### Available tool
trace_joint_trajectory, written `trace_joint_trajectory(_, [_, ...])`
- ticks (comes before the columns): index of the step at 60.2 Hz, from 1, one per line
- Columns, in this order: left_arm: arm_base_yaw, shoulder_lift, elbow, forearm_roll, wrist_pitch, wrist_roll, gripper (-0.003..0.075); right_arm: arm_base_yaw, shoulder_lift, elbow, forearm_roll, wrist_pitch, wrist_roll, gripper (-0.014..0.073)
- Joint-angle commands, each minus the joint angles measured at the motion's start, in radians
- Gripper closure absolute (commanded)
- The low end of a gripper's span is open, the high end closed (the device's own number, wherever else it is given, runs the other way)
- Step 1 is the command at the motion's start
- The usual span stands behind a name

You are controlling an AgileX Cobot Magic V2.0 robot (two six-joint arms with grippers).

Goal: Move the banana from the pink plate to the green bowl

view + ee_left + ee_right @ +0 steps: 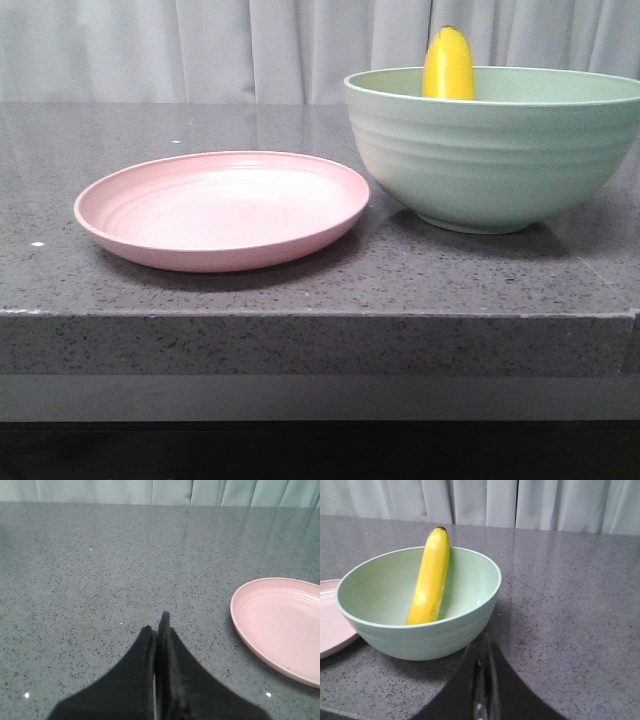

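The banana [430, 577] is inside the bowl [465, 625] and not on the plate [220, 210], so the job looks done. It stands slanted, with its low end down in the bowl and its top end leaning on the far wall and poking up over the rim. It leans like that because it is too long to lie flat in there. The plate has nothing on it and sits just beside the bowl on the gray table [120, 130]; from the front the two look almost touching, but I cannot tell if they do. The left claw [159, 630] is shut with nothing in it and sits well above the bare table, off to the side of the plate. The right claw [484, 652] is shut too and holds nothing; it is up and back from the bowl, apart from the banana. Pale curtains [200, 50] hang behind the table. Nothing blocks either claw, and I think nothing is left to move
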Motion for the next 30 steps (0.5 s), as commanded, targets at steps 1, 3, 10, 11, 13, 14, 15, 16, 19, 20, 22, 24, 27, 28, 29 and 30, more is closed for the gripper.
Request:
trace_joint_trajectory(1, [0.001, -0.066, 0.021, -0.033, -0.096, -0.012, 0.0741, 0.001, -0.068, 0.012, 0.018, -0.109, -0.010, 0.0654])
trace_joint_trajectory(3, [0.001, -0.085, 0.031, -0.038, -0.098, -0.012, 0.0741, 0.001, -0.090, 0.018, 0.018, -0.109, -0.010, 0.0654])
trace_joint_trajectory(10, [0.001, -0.130, 0.043, -0.038, -0.108, -0.012, 0.0741, 0.001, -0.116, 0.020, 0.018, -0.109, -0.010, 0.0654])
trace_joint_trajectory(11, [0.001, -0.131, 0.043, -0.038, -0.111, -0.012, 0.0741, 0.001, -0.116, 0.020, 0.018, -0.108, -0.010, 0.0654])
trace_joint_trajectory(13, [0.001, -0.131, 0.043, -0.038, -0.114, -0.012, 0.0741, 0.001, -0.116, 0.020, 0.018, -0.108, -0.010, 0.0654])
trace_joint_trajectory(14, [0.001, -0.131, 0.043, -0.038, -0.114, -0.012, 0.0741, 0.001, -0.116, 0.020, 0.018, -0.108, -0.010, 0.0654])
trace_joint_trajectory(15, [0.001, -0.131, 0.043, -0.038, -0.114, -0.012, 0.0741, 0.001, -0.116, 0.020, 0.018, -0.109, -0.010, 0.0654])
trace_joint_trajectory(16, [0.001, -0.131, 0.043, -0.038, -0.114, -0.012, 0.0741, 0.001, -0.116, 0.020, 0.018, -0.109, -0.010, 0.0654])
trace_joint_trajectory(19, [0.001, -0.131, 0.043, -0.038, -0.114, -0.012, 0.0741, 0.001, -0.116, 0.020, 0.018, -0.109, -0.010, 0.0654])
trace_joint_trajectory(20, [0.001, -0.131, 0.043, -0.038, -0.114, -0.012, 0.0741, 0.001, -0.116, 0.020, 0.018, -0.109, -0.010, 0.0654])
trace_joint_trajectory(22, [0.001, -0.131, 0.043, -0.038, -0.114, -0.012, 0.0741, 0.001, -0.116, 0.020, 0.018, -0.109, -0.010, 0.0654])
trace_joint_trajectory(24, [0.001, -0.131, 0.043, -0.038, -0.114, -0.012, 0.0741, 0.001, -0.116, 0.020, 0.018, -0.109, -0.010, 0.0654])
trace_joint_trajectory(27, [0.001, -0.131, 0.043, -0.038, -0.114, -0.012, 0.0741, 0.001, -0.116, 0.020, 0.018, -0.109, -0.010, 0.0654])
trace_joint_trajectory(28, [0.001, -0.131, 0.043, -0.038, -0.114, -0.012, 0.0741, 0.001, -0.116, 0.020, 0.018, -0.109, -0.010, 0.0654])
trace_joint_trajectory(29, [0.001, -0.131, 0.043, -0.038, -0.114, -0.012, 0.0741, 0.001, -0.116, 0.020, 0.018, -0.109, -0.010, 0.0654])
trace_joint_trajectory(30, [0.001, -0.131, 0.043, -0.038, -0.114, -0.012, 0.0741, 0.001, -0.116, 0.020, 0.018, -0.109, -0.010, 0.0654])
